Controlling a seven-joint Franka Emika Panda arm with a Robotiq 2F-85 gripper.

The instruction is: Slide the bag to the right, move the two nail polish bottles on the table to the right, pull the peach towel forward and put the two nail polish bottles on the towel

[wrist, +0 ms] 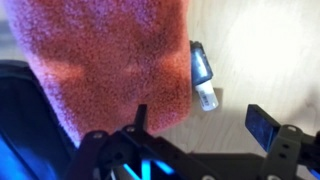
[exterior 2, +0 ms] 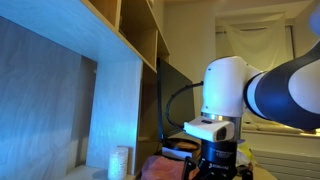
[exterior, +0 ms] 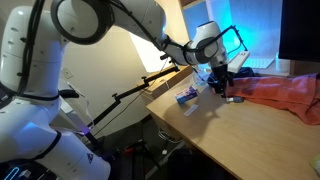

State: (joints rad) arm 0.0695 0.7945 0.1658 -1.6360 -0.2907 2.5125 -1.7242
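Peach terry cloth fills the left and centre of the wrist view: the towel (wrist: 110, 60) lies on the pale wooden counter (wrist: 270, 50), with a dark shape (wrist: 18, 105) lit blue at its lower left edge (I cannot tell whether that is the bag). Touching the towel's right edge lies one nail polish bottle (wrist: 204, 78), dark at its far end and white at its near end. Any print on it is too blurred to read. The hand (wrist: 200, 122) is spread wide and holds nothing. One finger is over the towel's edge and the other over bare wood, with the bottle ahead of the gap between them.

In an exterior view the white arm (exterior: 100, 20) reaches from the left across the counter (exterior: 200, 125). A small blue thing (exterior: 185, 97) lies on the wood (its label is too small to read). Next comes the hand (exterior: 222, 88), low over the surface, then the towel (exterior: 285, 95) spread out to the right.

In an exterior view, wooden shelving (exterior 2: 110, 60) stands at the left with a white cylinder (exterior 2: 120, 160) below it. A corner of the towel (exterior 2: 160, 168) lies beside the hand (exterior 2: 220, 168).
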